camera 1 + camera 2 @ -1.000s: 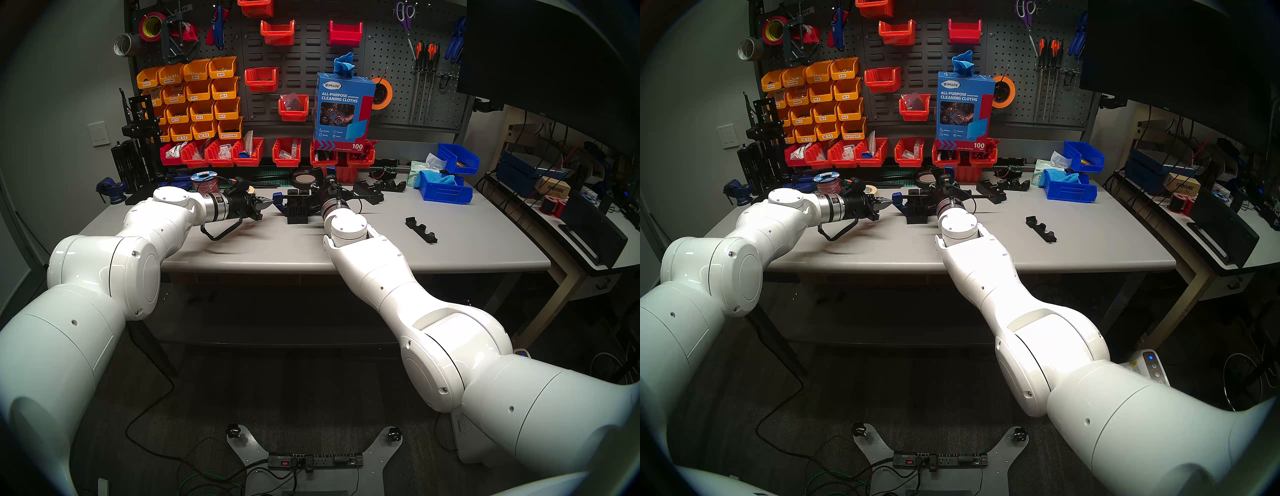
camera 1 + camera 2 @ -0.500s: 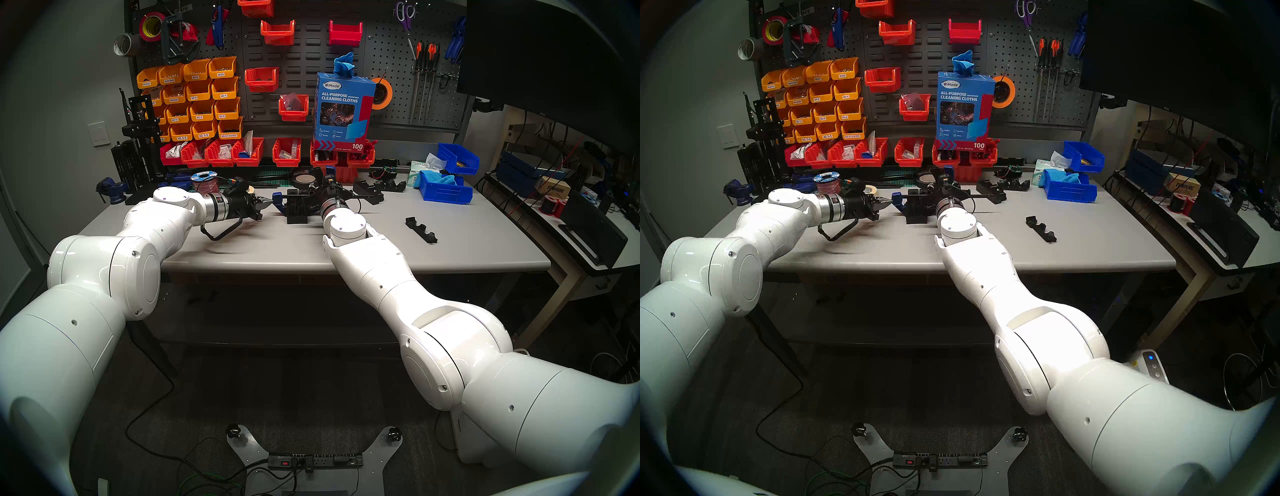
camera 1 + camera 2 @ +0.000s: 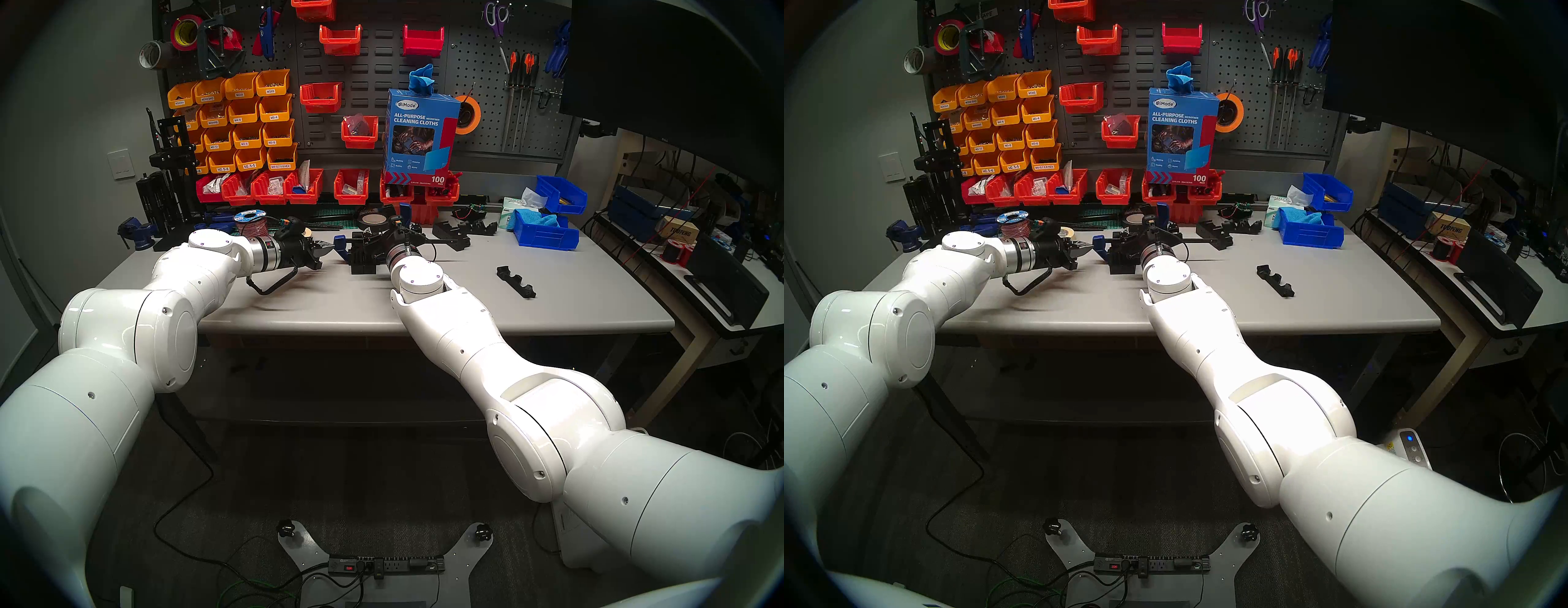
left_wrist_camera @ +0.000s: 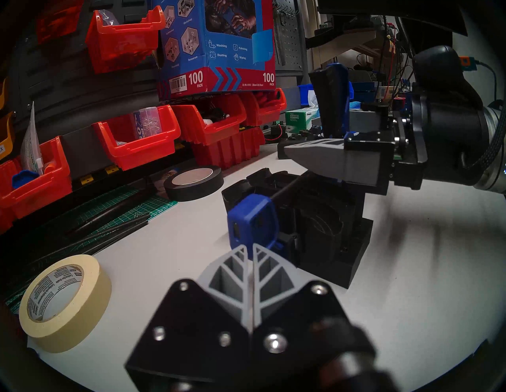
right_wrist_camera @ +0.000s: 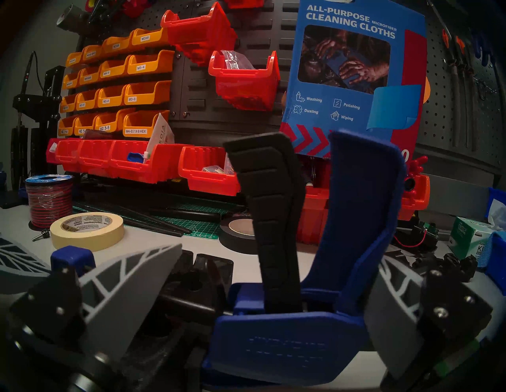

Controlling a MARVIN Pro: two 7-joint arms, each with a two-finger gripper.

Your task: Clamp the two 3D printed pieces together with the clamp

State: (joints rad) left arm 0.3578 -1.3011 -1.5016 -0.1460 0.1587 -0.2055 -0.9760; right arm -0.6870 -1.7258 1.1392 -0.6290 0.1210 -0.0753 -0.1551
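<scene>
right gripper has opened off the clamp trigger; clamp straddles the two 3d printed pieces, appears closed on them; firmness unconfirmed.

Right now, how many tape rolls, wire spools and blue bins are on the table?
tape rolls: 2
wire spools: 1
blue bins: 2
total: 5
</scene>
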